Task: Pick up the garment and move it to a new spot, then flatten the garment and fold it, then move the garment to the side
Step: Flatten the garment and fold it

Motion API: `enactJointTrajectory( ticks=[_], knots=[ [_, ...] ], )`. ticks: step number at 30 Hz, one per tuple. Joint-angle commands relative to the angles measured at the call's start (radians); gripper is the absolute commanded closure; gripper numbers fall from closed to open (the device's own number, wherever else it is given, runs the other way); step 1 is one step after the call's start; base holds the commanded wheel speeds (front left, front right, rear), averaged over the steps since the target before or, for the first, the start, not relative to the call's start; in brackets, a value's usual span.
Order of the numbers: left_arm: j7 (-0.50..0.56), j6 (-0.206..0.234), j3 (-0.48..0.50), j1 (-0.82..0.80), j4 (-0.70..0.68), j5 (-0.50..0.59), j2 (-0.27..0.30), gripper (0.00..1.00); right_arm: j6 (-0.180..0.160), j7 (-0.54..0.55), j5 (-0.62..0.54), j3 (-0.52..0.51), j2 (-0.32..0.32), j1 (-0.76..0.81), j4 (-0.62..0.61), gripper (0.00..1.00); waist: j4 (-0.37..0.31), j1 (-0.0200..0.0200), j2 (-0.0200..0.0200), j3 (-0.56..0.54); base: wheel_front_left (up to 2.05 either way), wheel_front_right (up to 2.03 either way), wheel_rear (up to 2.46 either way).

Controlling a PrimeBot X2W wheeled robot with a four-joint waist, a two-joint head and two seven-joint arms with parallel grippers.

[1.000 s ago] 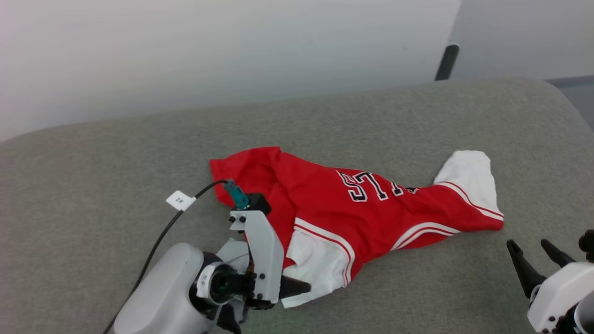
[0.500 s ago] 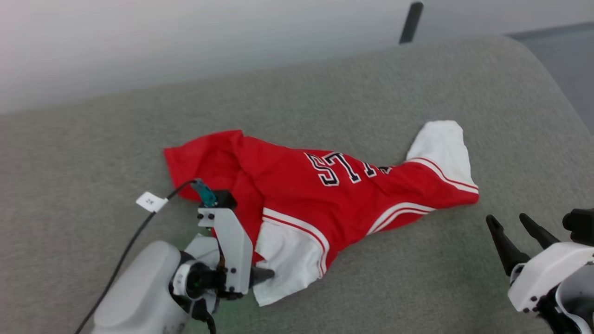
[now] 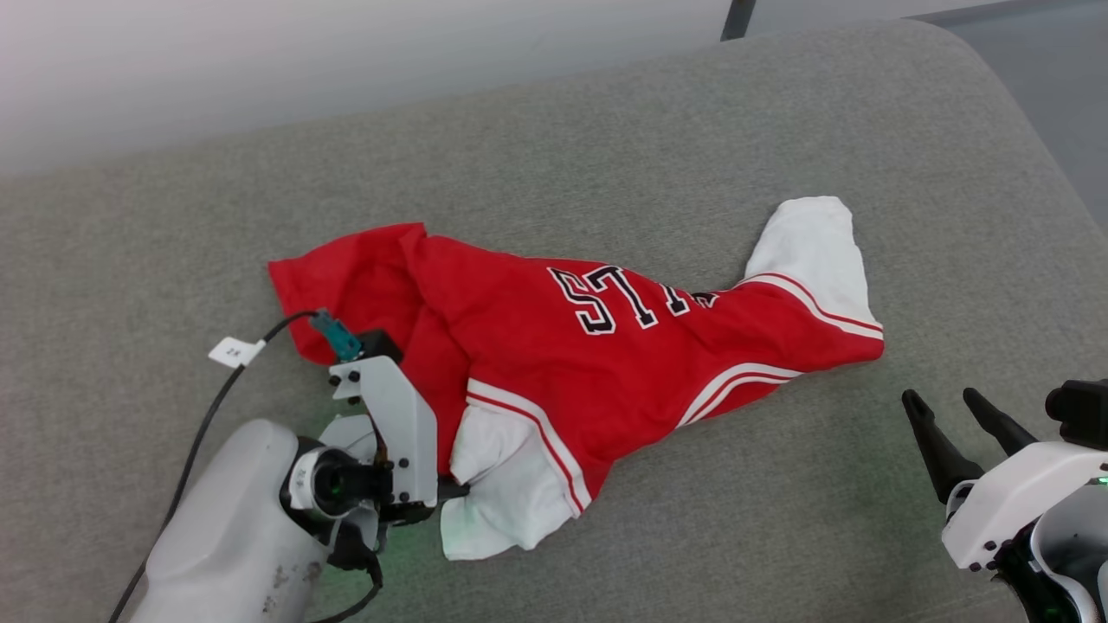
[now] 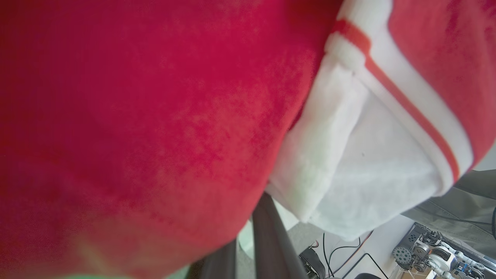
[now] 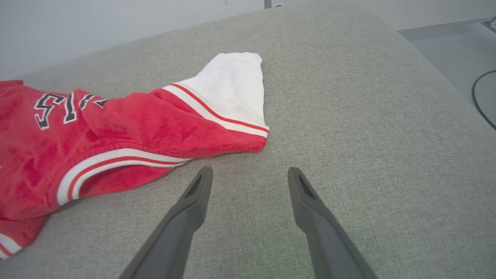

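Note:
The garment (image 3: 606,363), a red jersey with white sleeves and black-and-white lettering, lies crumpled lengthwise on the grey padded surface (image 3: 606,156). My left gripper (image 3: 452,491) is shut on the garment's near white sleeve, which bunches at the fingertips. In the left wrist view the red body and white sleeve of the garment (image 4: 155,116) press close over the two dark fingers (image 4: 267,221), which stand together. My right gripper (image 3: 950,403) hovers open to the right of the jersey. The right wrist view has that gripper (image 5: 250,172) just short of the garment's (image 5: 116,128) far sleeve, touching nothing.
A black cable with a white tag (image 3: 234,352) runs along my left arm. The padded surface curves down at its right edge (image 5: 434,77), with grey floor and a cable (image 5: 480,100) beyond. A dark pole (image 3: 738,17) stands behind the far edge.
My left gripper has shut on the white sleeve, pinching and bunching it. The head camera has tilted, so the whole picture shifted. The right gripper stays open.

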Motion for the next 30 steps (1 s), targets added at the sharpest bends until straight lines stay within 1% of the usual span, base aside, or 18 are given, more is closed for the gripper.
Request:
enactJointTrajectory(
  ticks=[1,3,9,15,17,21,23,25,29,30],
  knots=[
    [0.017,0.006,-0.036,0.052,0.033,0.004,-0.018,1.0,-0.001,-0.006,0.008,-0.005,-0.004,-0.016,0.003,0.0,0.017,0.0,-0.0001,-0.013,0.0,0.0,0.0],
    [0.033,-0.003,-0.036,0.038,0.013,0.016,0.014,1.0,-0.001,-0.005,0.004,-0.007,-0.007,-0.016,0.004,0.0,0.03,0.0,-0.0001,-0.021,0.0,0.0,0.0],
    [0.058,-0.009,-0.017,-0.009,-0.041,0.047,0.125,1.0,-0.001,0.006,0.004,-0.016,-0.013,-0.005,0.004,0.0,0.068,0.0,-0.0001,-0.044,0.0,0.0,0.0],
    [0.06,-0.007,0.001,-0.033,-0.072,0.067,0.196,1.0,-0.001,0.02,0.004,-0.019,-0.022,0.007,-0.003,0.0,0.094,0.0,-0.0001,-0.063,0.0,0.0,0.0],
    [0.054,-0.009,0.004,-0.029,-0.074,0.071,0.211,1.0,-0.001,0.026,0.005,-0.019,-0.024,0.009,-0.007,0.0,0.101,0.0,-0.0001,-0.069,0.0,0.0,0.0],
    [0.04,-0.01,0.008,-0.012,-0.072,0.068,0.218,1.0,-0.001,0.033,0.007,-0.019,-0.029,0.019,-0.015,0.0,0.11,0.0,-0.0001,-0.078,0.0,0.0,0.0],
    [0.029,-0.018,0.003,-0.001,-0.072,0.077,0.224,1.0,-0.001,0.038,0.008,-0.019,-0.028,0.025,-0.021,0.0,0.115,0.0,-0.0001,-0.082,0.0,0.0,0.0],
    [0.013,-0.02,0.005,0.011,-0.064,0.072,0.218,1.0,-0.001,0.042,0.008,-0.024,-0.033,0.03,-0.027,0.0,0.121,0.0,-0.0001,-0.087,0.0,0.0,0.0],
    [-0.035,-0.044,-0.005,0.028,-0.035,0.088,0.222,1.0,-0.001,0.052,0.005,-0.026,-0.032,0.039,-0.04,0.0,0.129,0.0,-0.0001,-0.094,0.0,0.0,0.0],
    [-0.05,-0.051,-0.001,0.028,-0.025,0.089,0.219,0.76,-0.001,0.053,0.004,-0.024,-0.033,0.041,-0.042,0.0,0.131,0.0,-0.0001,-0.095,0.0,0.0,0.0]
  ],
)
